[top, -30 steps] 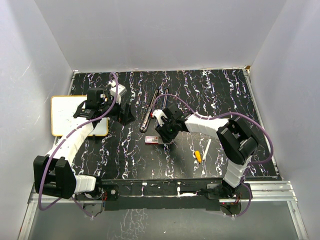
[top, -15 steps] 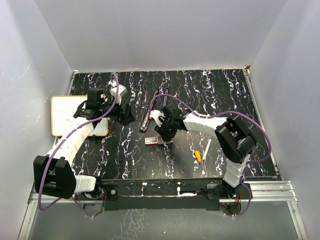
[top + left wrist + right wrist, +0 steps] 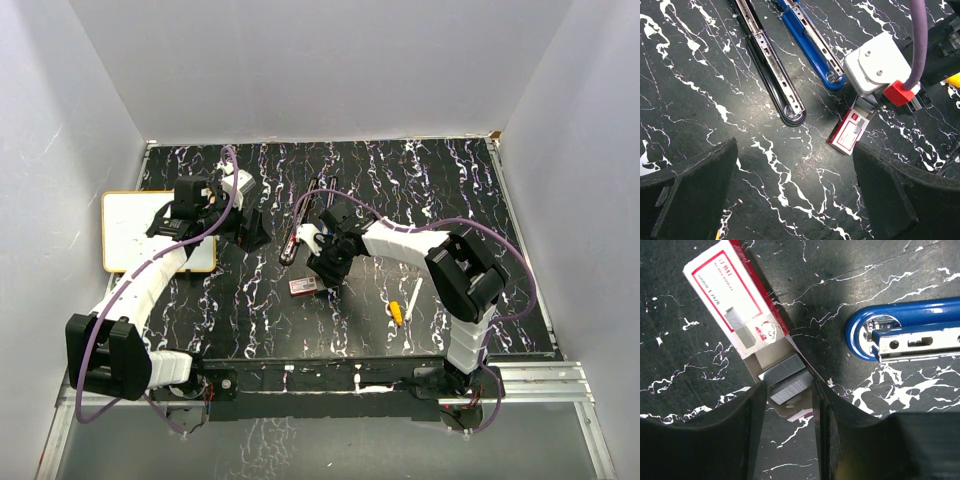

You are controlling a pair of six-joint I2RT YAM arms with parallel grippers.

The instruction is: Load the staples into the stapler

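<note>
On black marbled table: left gripper spread wide, empty, hovering above the surface; right gripper narrowed, fingers flanking the steel strips in the pulled-out tray of the staples box, just beside blue stapler tip, actual pinch unclear.

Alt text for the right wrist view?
Right pincer straddles grey staples in the open tray of a red-and-white box; whether it grips them is unclear. A blue stapler, opened, lies at frame right on the black marbled table.
</note>
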